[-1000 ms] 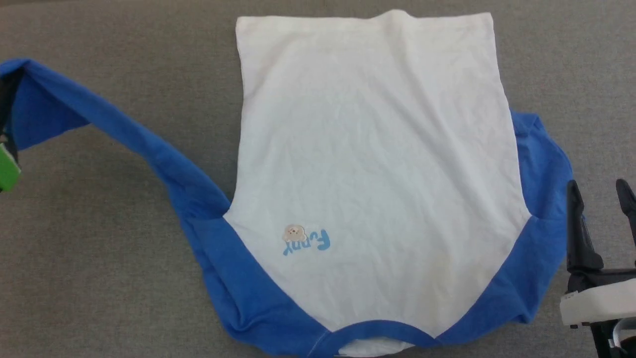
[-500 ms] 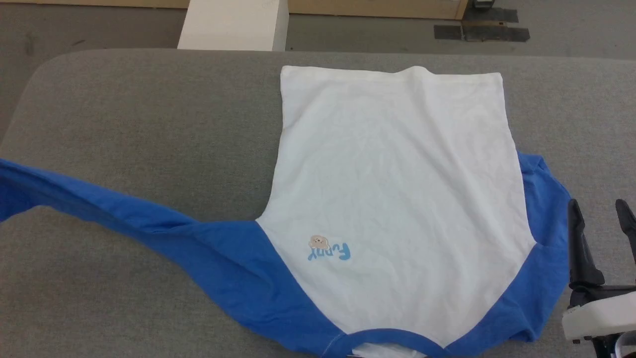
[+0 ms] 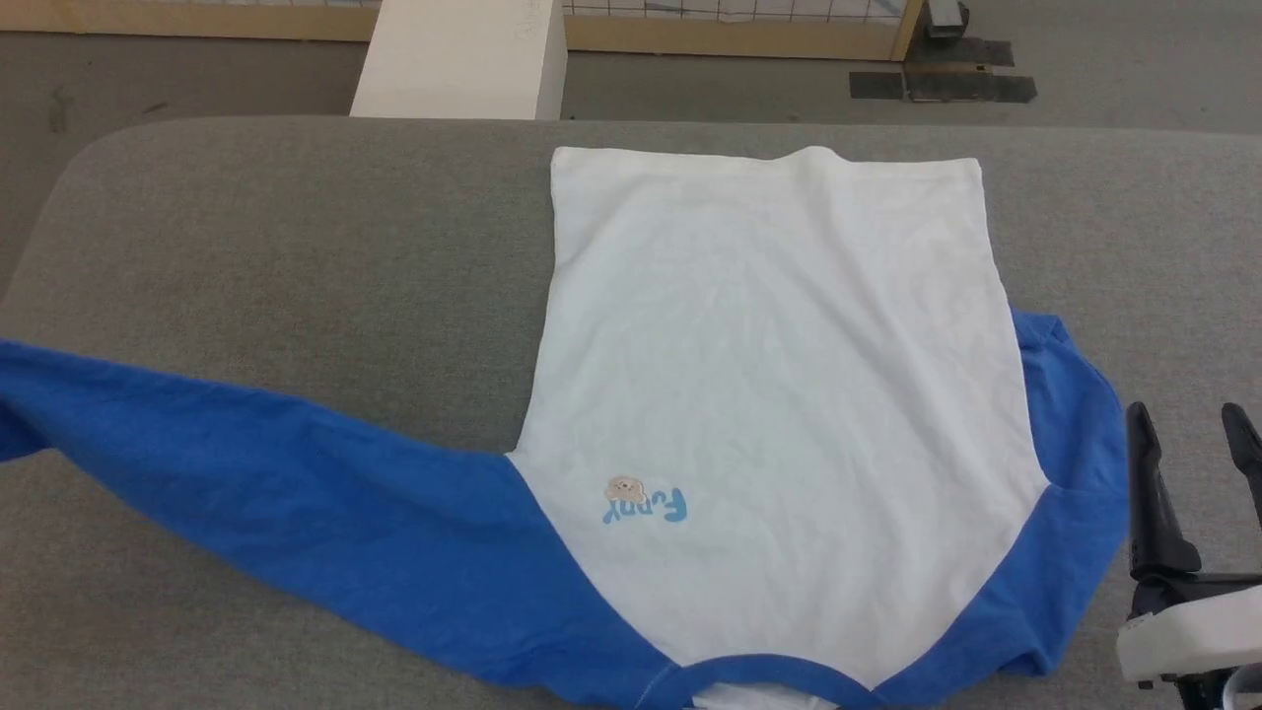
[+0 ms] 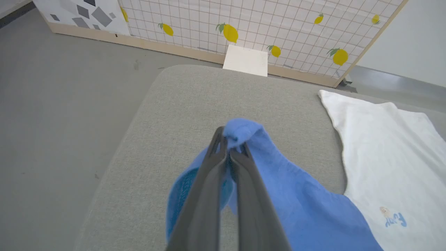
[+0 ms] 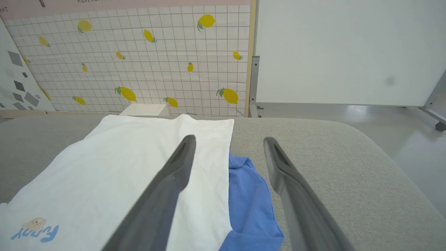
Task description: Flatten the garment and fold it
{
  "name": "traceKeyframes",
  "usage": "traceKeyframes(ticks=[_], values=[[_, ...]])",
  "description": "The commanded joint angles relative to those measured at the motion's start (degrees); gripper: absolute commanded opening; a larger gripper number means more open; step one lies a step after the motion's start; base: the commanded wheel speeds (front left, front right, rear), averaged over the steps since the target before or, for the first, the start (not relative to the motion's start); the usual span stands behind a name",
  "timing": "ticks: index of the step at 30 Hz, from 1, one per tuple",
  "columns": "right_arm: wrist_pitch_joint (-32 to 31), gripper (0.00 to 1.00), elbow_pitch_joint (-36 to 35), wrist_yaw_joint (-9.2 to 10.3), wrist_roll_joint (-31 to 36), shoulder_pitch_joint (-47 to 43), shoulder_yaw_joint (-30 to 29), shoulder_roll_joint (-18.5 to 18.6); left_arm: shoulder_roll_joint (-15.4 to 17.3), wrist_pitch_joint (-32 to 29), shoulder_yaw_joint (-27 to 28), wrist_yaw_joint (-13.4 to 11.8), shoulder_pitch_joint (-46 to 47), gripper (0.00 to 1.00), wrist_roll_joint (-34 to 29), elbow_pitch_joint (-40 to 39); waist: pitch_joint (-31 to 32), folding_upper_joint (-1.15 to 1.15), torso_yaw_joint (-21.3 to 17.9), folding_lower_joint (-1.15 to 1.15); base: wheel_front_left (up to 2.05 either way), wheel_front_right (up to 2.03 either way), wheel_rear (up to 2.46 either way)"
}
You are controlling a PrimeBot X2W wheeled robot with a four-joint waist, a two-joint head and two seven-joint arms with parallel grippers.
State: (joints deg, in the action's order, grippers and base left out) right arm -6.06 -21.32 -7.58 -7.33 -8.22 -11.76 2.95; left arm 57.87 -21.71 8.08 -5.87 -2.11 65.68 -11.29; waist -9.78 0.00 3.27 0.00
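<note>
Here's the garment [image 3: 779, 394], spread face-up on the grey padded table [image 3: 296, 247]. Its white body fills the middle of the head view, with the straight hem up at 12 o'clock and the blue collar [image 3: 759, 675] down at 6. The white panel lies mostly flat with fine creases, and the small blue print [image 3: 646, 503] sits just toward 7 o'clock of centre. The long blue sleeve [image 3: 246, 463] stretches out toward 9 o'clock and runs off the edge of the view. In the left wrist view, the left gripper [image 4: 232, 148] has its fingers pinched tight together on the bunched end of that sleeve, with blue cloth puffing up around the tips and draping back toward the body. On the other side, the other blue sleeve [image 3: 1075, 473] is tucked close against the body at 4 o'clock, rumpled and doubled on itself. The right gripper [image 3: 1186, 414] stands just beside it with its fingers spread wide and nothing between them; the right wrist view looks straight through the gap to blue cloth and bare table. Beyond the table's far edge, a white box [image 3: 458, 59] stands on the floor at 11 o'clock, against a lemon-print panel [image 4: 278, 21].
</note>
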Motion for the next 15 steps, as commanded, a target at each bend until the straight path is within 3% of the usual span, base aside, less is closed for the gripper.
traceKeyframes(ticks=[1, 7, 15], values=[[-0.1, 1.00, -0.4, 0.09, -0.2, -0.2, -0.2, -0.1, -0.7, -0.2, 0.5, -0.2, -0.5, 0.00, 1.8, -1.4, -0.2, 0.00, -0.4, 0.00, 0.00, 0.00, 0.00], [-0.3, 1.00, -1.1, 0.09, -0.3, -0.1, -1.2, -0.1, -4.4, -3.9, -0.7, -0.7, 3.2, 0.00, 10.6, -11.7, -0.7, 0.00, -1.3, 0.00, 0.00, 0.00, 0.00], [-0.1, 1.00, -1.2, 0.09, -0.7, 1.0, -2.0, -0.1, -5.8, -12.0, -8.9, -6.4, 10.5, 0.00, 17.4, -25.4, -1.5, 0.00, -2.3, 0.00, 0.00, 0.00, 0.00]])
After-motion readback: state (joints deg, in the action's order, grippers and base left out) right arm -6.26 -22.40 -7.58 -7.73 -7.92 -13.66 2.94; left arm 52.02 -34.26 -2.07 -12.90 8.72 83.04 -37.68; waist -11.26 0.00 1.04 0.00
